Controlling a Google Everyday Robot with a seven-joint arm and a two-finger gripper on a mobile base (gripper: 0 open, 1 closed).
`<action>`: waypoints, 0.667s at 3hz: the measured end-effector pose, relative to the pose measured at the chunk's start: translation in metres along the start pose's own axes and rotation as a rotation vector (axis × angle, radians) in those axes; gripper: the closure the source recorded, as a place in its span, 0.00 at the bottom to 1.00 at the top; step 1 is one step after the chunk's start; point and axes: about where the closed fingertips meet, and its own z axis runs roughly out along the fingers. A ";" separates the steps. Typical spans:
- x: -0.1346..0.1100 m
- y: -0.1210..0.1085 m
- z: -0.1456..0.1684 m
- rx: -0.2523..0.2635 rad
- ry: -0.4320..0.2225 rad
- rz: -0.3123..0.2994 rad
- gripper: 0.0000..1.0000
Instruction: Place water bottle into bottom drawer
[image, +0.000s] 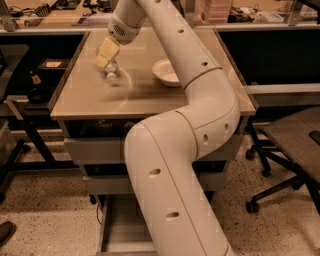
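Note:
The water bottle (111, 73), small and clear with a white cap, rests just below my open gripper (106, 56) on the back left part of the tan cabinet top (90, 100). The gripper's pale yellow fingers (108, 49) are open at the bottle's upper end. The bottom drawer (118, 231) is pulled out at floor level below the cabinet. Its grey floor shows to the left of my arm, which hides the rest.
A white round bowl (167, 73) sits on the cabinet top right of the bottle. Two grey-fronted drawers (92, 150) are above the bottom one. A black office chair (292, 142) stands at the right, a dark desk frame (30, 125) at the left.

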 end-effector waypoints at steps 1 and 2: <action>0.003 -0.002 0.004 -0.005 0.000 0.042 0.00; 0.006 -0.003 0.010 -0.011 0.003 0.070 0.00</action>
